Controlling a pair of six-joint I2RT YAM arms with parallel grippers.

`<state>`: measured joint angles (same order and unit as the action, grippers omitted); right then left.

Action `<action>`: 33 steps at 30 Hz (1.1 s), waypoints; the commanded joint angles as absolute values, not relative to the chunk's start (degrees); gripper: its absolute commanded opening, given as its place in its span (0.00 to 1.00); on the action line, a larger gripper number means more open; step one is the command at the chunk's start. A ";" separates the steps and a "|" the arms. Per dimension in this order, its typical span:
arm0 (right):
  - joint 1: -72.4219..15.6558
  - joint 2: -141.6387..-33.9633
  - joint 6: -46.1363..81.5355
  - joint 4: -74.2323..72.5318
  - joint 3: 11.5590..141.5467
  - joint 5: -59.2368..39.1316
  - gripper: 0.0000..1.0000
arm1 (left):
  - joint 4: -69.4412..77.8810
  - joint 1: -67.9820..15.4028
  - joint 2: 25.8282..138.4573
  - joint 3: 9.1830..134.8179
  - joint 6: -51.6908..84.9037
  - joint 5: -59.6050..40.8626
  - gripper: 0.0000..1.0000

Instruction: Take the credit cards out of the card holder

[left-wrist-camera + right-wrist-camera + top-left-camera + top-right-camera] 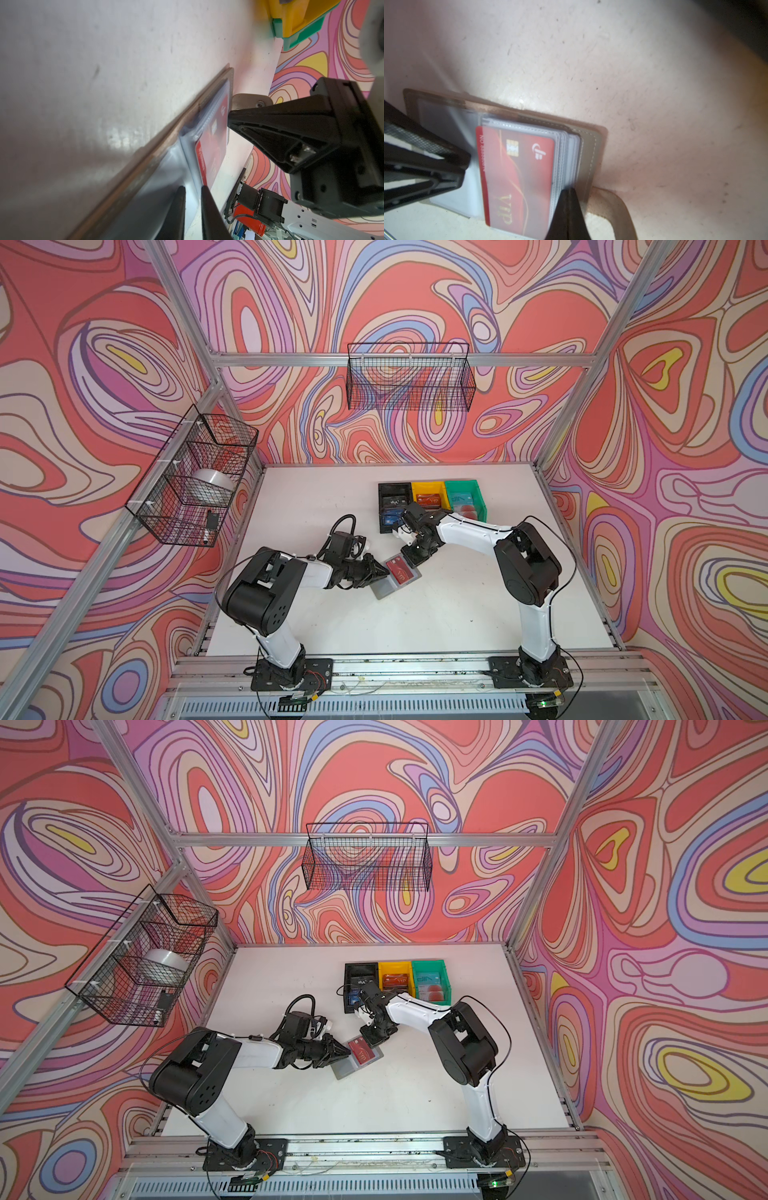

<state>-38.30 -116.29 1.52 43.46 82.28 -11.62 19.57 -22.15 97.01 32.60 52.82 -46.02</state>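
Mid-frame in both top views, the flat grey bifold card holder lay open on the white bench, with a red plastic VIP card inside. The left claw stood narrowly apart beside the card. The right claw was closed, touching the clear plastic sleeves.

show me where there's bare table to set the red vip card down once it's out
Bare: the near strip of table between the two arm bases, and the far stretch between left wall and black bin. Crowded: mid-table, where left gripper and right gripper meet at the card holder.
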 commanded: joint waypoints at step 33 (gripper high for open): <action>-38.89 -118.45 1.71 43.67 81.83 -11.09 0.01 | 22.05 -22.47 96.70 31.79 53.81 -45.26 0.19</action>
<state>-38.35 -116.46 1.63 42.87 82.30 -13.85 20.08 -22.20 97.01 32.56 52.84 -45.58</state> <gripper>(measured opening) 0.043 0.187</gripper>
